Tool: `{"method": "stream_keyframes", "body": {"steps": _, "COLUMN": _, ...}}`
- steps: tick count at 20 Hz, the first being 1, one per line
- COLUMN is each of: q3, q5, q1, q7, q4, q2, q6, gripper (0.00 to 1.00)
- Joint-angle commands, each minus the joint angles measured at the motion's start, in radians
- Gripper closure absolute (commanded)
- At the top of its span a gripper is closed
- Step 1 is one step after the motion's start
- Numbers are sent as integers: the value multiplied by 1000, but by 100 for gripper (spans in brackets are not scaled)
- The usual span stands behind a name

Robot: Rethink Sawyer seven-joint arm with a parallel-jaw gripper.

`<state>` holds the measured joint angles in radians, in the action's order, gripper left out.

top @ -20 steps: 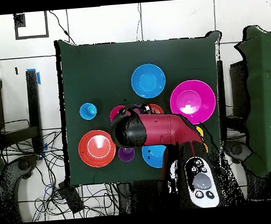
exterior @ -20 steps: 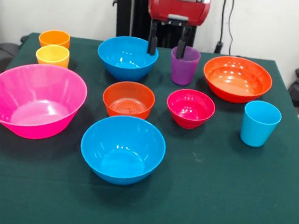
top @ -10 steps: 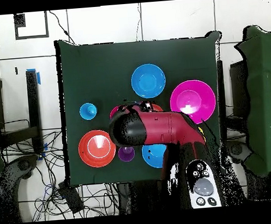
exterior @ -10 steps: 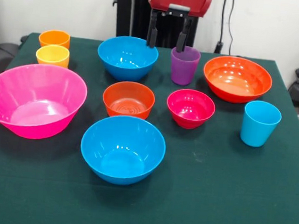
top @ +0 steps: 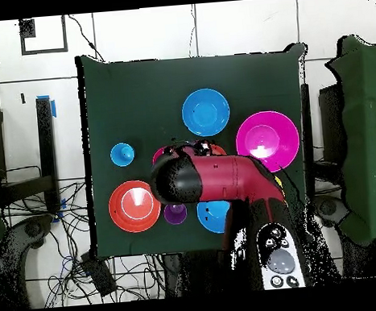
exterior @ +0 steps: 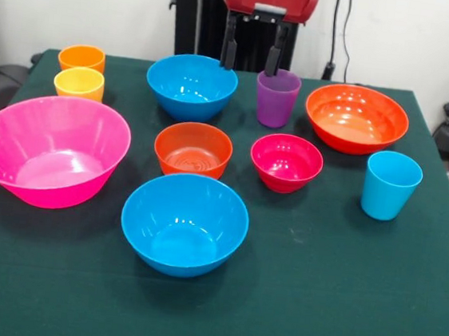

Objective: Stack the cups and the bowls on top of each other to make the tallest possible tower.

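The end effector (exterior: 250, 58) hangs above the middle of the table (exterior: 338, 308), its two black fingers (exterior: 229, 54) spread apart and holding nothing, raised above the rims of the things below. In the front view one finger only lines up with the rim of the far blue bowl (exterior: 190, 86) and the other with the rim of the translucent purple cup (exterior: 277, 98); neither finger touches a rim.

Further along from the purple cup, away from the end effector, sits the wide orange-red bowl (exterior: 356, 118), and nearer the camera from it the light blue cup (exterior: 390, 184) stands upright, well apart from the end effector. Beneath the end effector, the small orange bowl (exterior: 193, 149) and the small magenta-red bowl (exterior: 285, 162) sit side by side without touching. Beyond them, nearest the camera, is the second blue bowl (exterior: 184, 223). Off to the other side of the end effector, the orange cup (exterior: 82, 58) and the yellow cup (exterior: 79, 83) stand close together, with the large pink bowl (exterior: 50, 150) in front of them.

Every piece rests singly and upright on the table; nothing is stacked. From overhead the red arm (top: 217, 180) covers the middle pieces.
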<state>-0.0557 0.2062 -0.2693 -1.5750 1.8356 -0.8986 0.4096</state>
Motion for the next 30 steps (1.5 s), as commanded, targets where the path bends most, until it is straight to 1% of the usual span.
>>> {"method": "stream_keyframes", "body": {"steps": 1, "q3": 41, "q5": 55, "q1": 75, "q7": -139, "q4": 64, "q2": 132, "q6": 93, "gripper": 0}}
{"method": "stream_keyframes", "body": {"steps": 3, "q3": 53, "q5": 56, "q1": 79, "q7": -151, "q4": 88, "q2": 147, "q6": 31, "gripper": 0}}
{"method": "stream_keyframes", "body": {"steps": 5, "q3": 75, "q5": 54, "q1": 90, "q7": -166, "q4": 112, "q2": 147, "q6": -11, "gripper": 0}}
{"method": "stream_keyframes", "body": {"steps": 7, "q3": 102, "q5": 54, "q1": 108, "q7": -181, "q4": 134, "q2": 140, "q6": -22, "gripper": 0}}
{"method": "stream_keyframes", "body": {"steps": 11, "q3": 157, "q5": 55, "q1": 151, "q7": -196, "q4": 162, "q2": 130, "q6": -13, "gripper": 0}}
{"method": "stream_keyframes", "body": {"steps": 13, "q3": 165, "q5": 53, "q1": 155, "q7": -190, "q4": 186, "q2": 124, "q6": -42, "gripper": 0}}
{"method": "stream_keyframes", "body": {"steps": 16, "q3": 164, "q5": 57, "q1": 141, "q7": -178, "q4": 229, "q2": 117, "q6": -120, "gripper": 0}}
{"method": "stream_keyframes", "body": {"steps": 19, "q3": 186, "q5": 60, "q1": 133, "q7": -173, "q4": 256, "q2": 122, "q6": -153, "gripper": 0}}
{"method": "stream_keyframes", "body": {"steps": 24, "q3": 211, "q5": 68, "q1": 113, "q7": -179, "q4": 294, "q2": 165, "q6": -272, "gripper": 0}}
{"method": "stream_keyframes", "body": {"steps": 30, "q3": 219, "q5": 58, "q1": 95, "q7": -183, "q4": 328, "q2": 233, "q6": -401, "gripper": 0}}
